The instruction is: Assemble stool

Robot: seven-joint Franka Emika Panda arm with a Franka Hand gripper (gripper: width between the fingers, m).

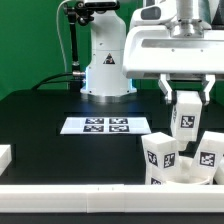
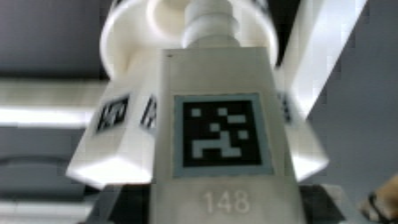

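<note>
While the arm hangs over the exterior view's right side of the black tabletop, we see the gripper with its jaws closed on a leg of the stool. The held leg is a small white block with a black-and-white square tag on the face turned toward the camera. Its long axis runs close to vertical — one end is up between the jaws, the other points down at the tabletop. It hangs clear of the surface, just above the other parts.

Below it, near the exterior view's lower right corner, two more legs stand close together: one toward the exterior view's left and one toward the right, both tagged and tilted slightly. They do not touch each other. A long white border rail runs along the near edge of the tabletop.

The marker board lies flat on the tabletop in front of the robot's white base, well apart from the held leg.

In the wrist view the held leg fills the picture — its tagged face toward the lens, its long axis running up and down the picture.
</note>
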